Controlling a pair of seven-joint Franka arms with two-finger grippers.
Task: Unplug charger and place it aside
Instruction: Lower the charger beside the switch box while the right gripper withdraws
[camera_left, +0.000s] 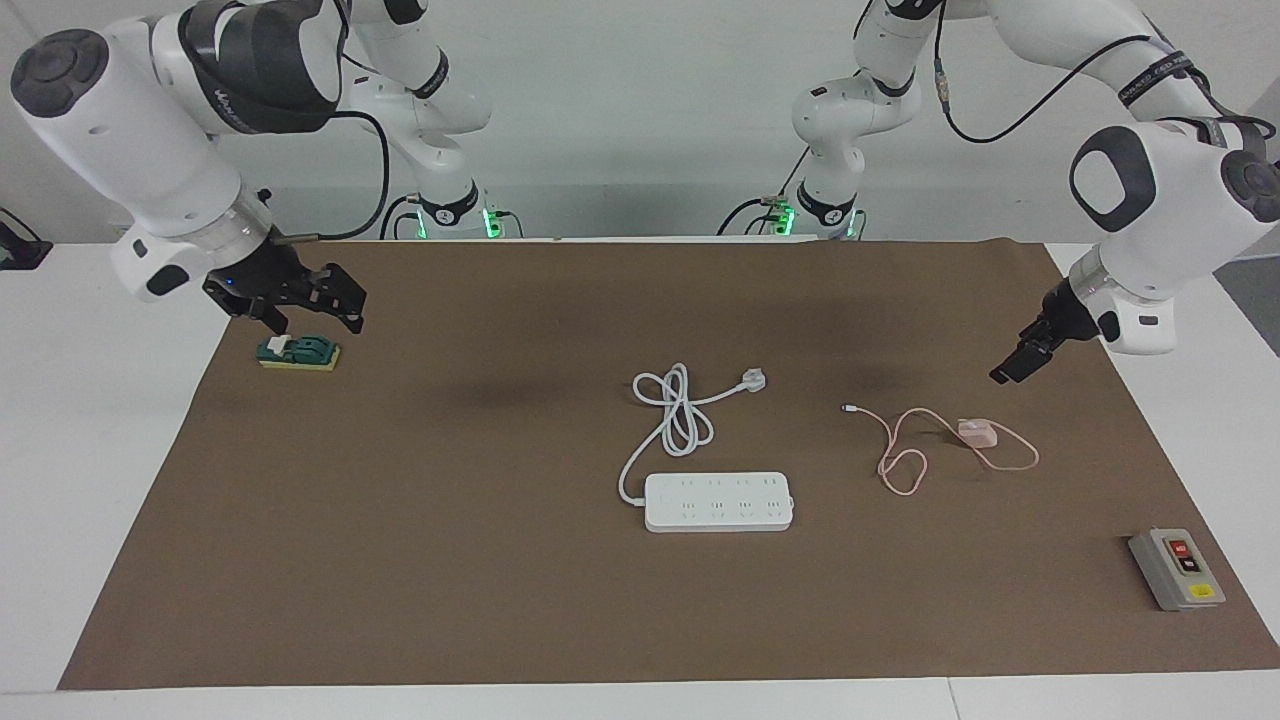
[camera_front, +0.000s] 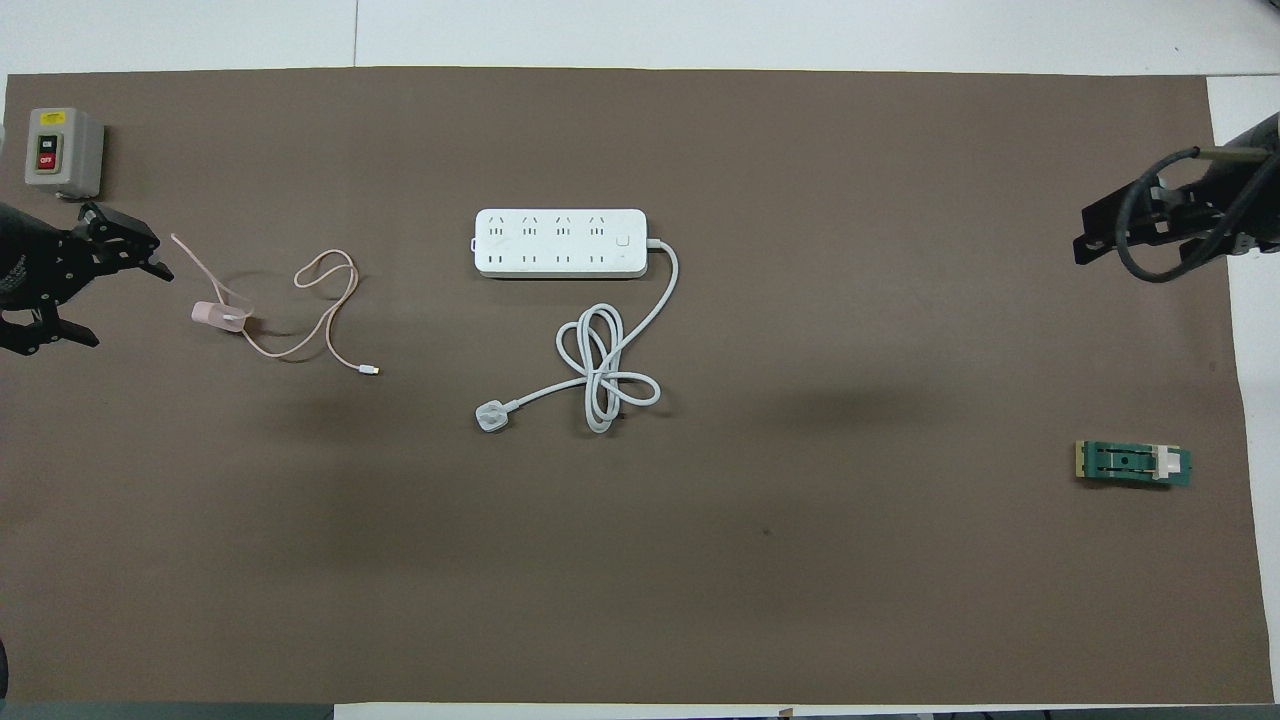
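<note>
Two grippers hang empty, left gripper spread wide, right gripper seemingly open away from a green block, as the charger lies unplugged beside the power strip, needing only a clean upward retreat.

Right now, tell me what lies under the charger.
The charger lies on the brown mat, amid its own pink cable. Whether cable runs beneath it cannot be seen.

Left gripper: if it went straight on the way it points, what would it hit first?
The left gripper would likely meet the mat beside the charger, maybe its cable first; depth is unclear.
</note>
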